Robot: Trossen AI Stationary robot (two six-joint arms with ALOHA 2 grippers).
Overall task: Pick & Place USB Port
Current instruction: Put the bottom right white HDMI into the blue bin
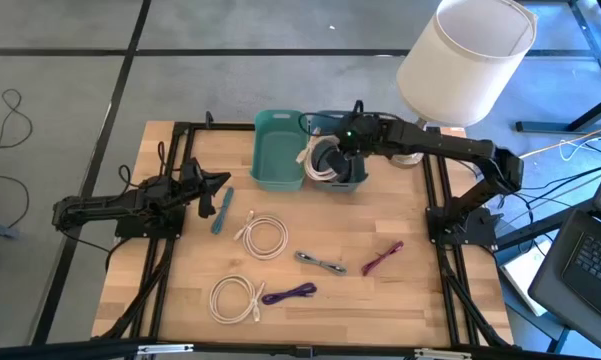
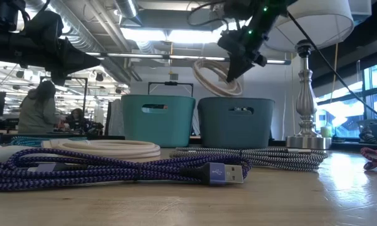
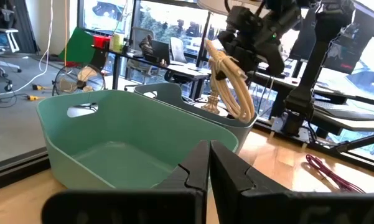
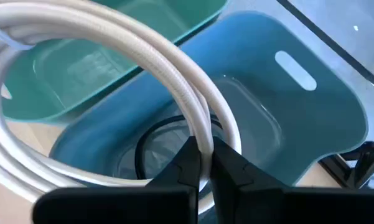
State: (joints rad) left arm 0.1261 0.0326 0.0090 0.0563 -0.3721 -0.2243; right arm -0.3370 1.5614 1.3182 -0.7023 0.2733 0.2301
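Observation:
My right gripper is shut on a coiled white USB cable and holds it in the air over the dark blue bin. A black cable lies inside that bin. A light green bin stands next to it, toward the table's left. My left gripper rests shut at the table's left side, pointing level toward the bins, with nothing between its fingers. My right gripper pinches several bundled strands of the white coil between its two fingers. The fingers slant down from the table's right side and lie across the strands. The coil sticks out tilted from the fingers toward the table's left, clear of the bin and the table.
Loose cables lie on the wooden table nearer its front: a teal one, two white coils, a grey braided one, a magenta one and a purple one. A lamp stands at the far right.

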